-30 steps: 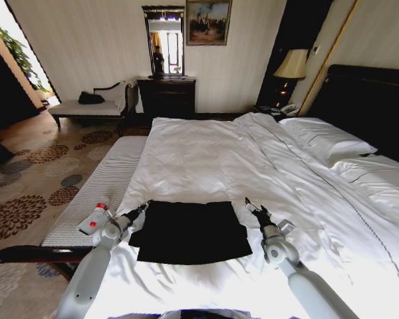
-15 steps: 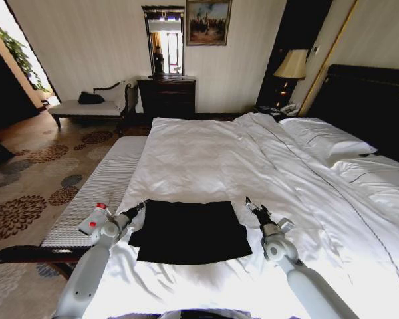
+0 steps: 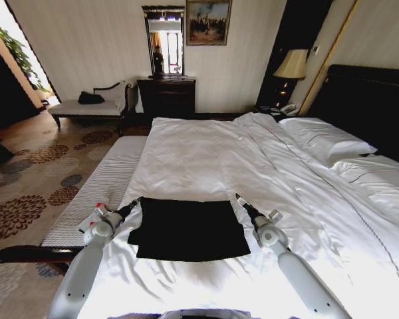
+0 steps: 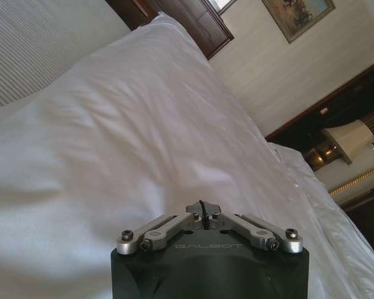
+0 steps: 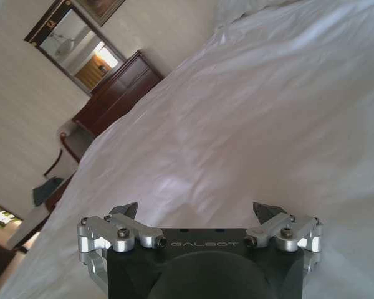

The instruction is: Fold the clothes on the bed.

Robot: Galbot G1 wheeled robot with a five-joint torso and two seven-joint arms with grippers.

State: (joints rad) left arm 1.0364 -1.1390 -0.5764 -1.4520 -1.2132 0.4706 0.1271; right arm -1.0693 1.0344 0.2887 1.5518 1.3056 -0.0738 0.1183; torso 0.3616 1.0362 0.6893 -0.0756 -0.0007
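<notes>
The black T-shirt (image 3: 187, 228) lies folded in a flat rectangle low in the frame on the bed (image 3: 206, 159); left gripper (image 3: 138, 199) pressed together, right gripper (image 3: 238, 197) spread.

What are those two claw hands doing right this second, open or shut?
Left gripper: shut, empty, at the far left corner of the black T-shirt.
Right gripper: open, holding nothing, at the shirt's far right corner.
</notes>
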